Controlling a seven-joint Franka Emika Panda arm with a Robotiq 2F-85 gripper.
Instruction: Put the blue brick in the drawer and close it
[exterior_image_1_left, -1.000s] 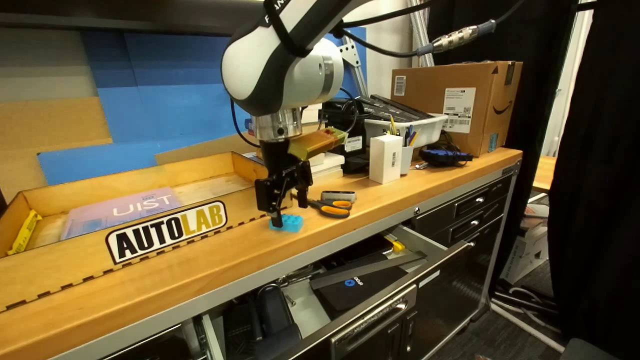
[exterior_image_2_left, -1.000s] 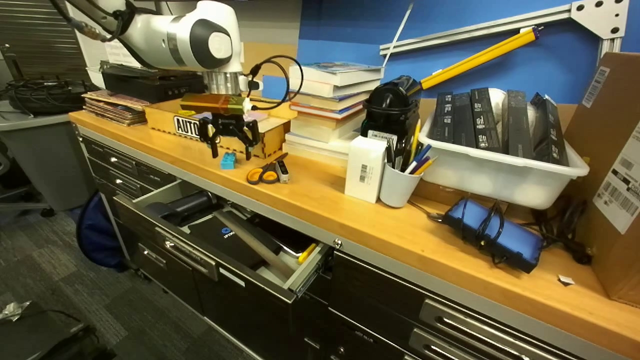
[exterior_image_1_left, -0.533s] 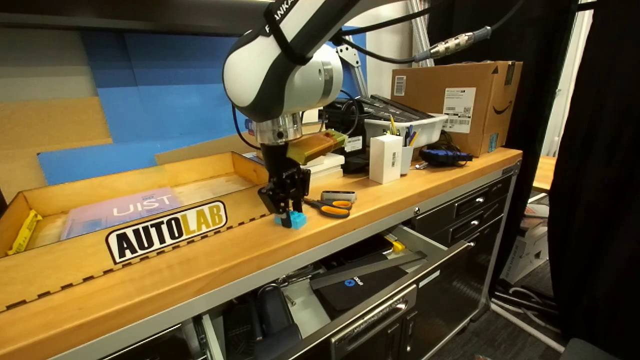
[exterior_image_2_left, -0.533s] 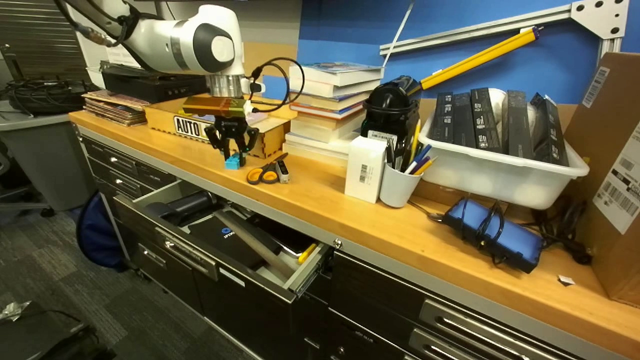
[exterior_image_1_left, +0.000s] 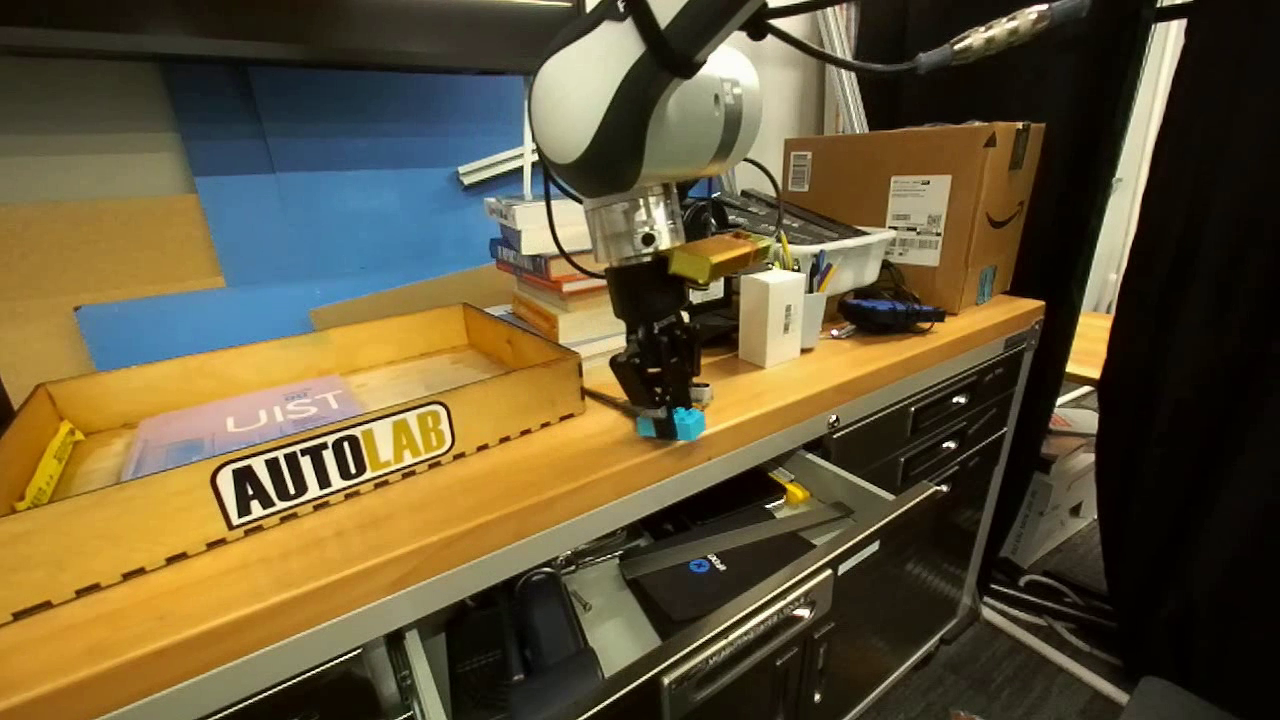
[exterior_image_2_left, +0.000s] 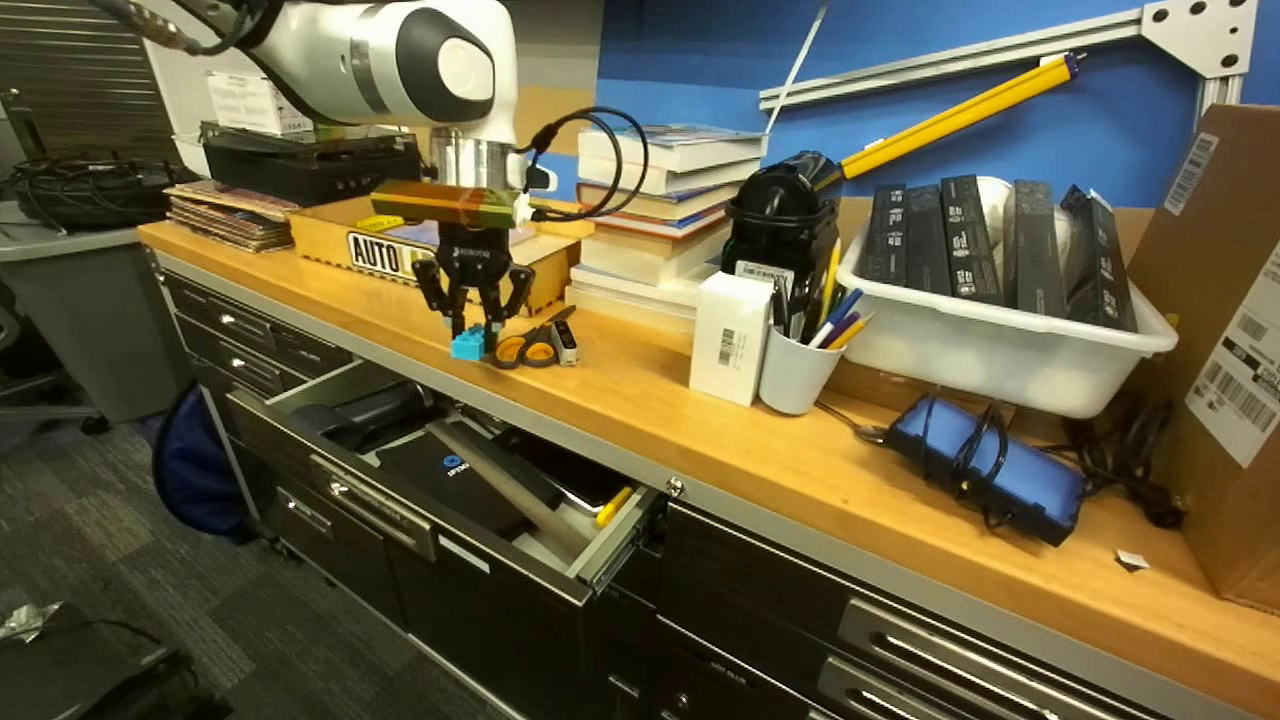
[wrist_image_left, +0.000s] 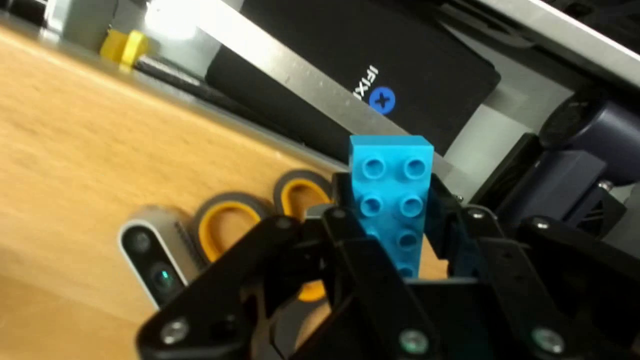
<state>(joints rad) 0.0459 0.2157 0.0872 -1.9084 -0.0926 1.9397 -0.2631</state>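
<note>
Wooden bench (exterior_image_2_left: 620, 392) stood over a pulled-out drawer (exterior_image_2_left: 288, 452) while the gripper (wrist_image_left: 388, 192) held the blue brick (exterior_image_2_left: 467, 345)

Blue panels (exterior_image_1_left: 330, 225) rose behind the bench, where a shallow wooden tray (exterior_image_1_left: 540, 395) with an AUTOLAB label stood near a stack of books (exterior_image_2_left: 655, 215). Jaws narrowed to the brick's width, the gripper pinched it by its two long sides; in the wrist view its studs showed and one end stuck out beyond the grip. The brick was over the bench top near the front edge, close to a pair of scissors (exterior_image_2_left: 526, 347) with orange-lined handles and a small grey device (wrist_image_left: 154, 262) just beside them. Whether its underside touched the wood could not be told.

The drawer held a black case (wrist_image_left: 440, 75) bearing a round blue mark, with a metal strip (wrist_image_left: 300, 76) lying across it. Farther along the bench stood a white box (exterior_image_2_left: 730, 340), a pen cup (exterior_image_2_left: 797, 372), a white bin (exterior_image_2_left: 1010, 350) and a cardboard box (exterior_image_1_left: 850, 200).
</note>
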